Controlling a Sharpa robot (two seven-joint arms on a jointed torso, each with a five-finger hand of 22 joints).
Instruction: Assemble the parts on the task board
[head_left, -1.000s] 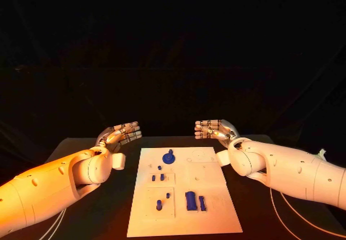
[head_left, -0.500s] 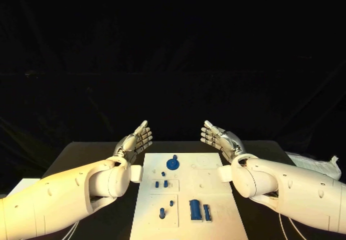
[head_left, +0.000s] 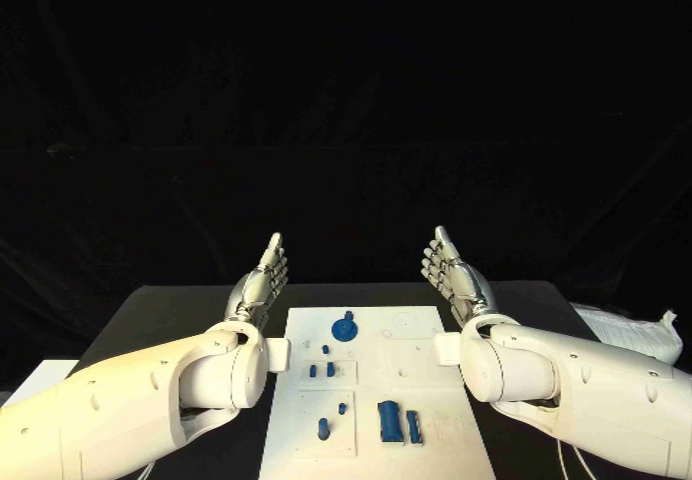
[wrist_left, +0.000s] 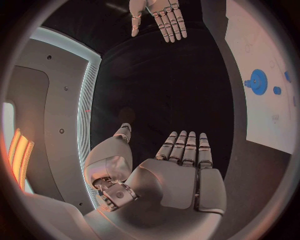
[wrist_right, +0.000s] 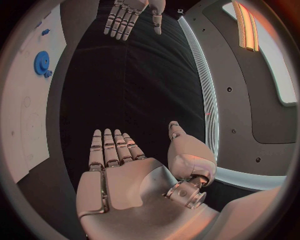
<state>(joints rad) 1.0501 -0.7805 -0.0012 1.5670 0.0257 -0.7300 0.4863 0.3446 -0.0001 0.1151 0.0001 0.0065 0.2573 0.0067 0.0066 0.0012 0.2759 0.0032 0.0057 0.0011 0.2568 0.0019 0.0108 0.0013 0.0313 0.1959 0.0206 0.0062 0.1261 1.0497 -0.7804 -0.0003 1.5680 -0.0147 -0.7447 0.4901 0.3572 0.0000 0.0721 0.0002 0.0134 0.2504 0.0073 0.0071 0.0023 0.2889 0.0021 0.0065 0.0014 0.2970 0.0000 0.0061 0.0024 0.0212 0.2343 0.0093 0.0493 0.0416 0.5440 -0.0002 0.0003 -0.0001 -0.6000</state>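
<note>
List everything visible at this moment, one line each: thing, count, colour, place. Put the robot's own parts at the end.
table: one, black, under everything.
task board: one, white, middle of the table, between the two arms.
round gear-like part: one, blue, far end of the board.
small parts: several, blue, along the board's left side from mid-board to the near end; exact count too small to tell.
long parts: two, blue, side by side at the board's near end.
pale crumpled thing: one, whitish, right edge of the table; too unclear to name.
left hand: one, silver, left of the board's far end, fingers straight, holding nothing.
right hand: one, silver, right of the board's far end, fingers straight, holding nothing.
</note>
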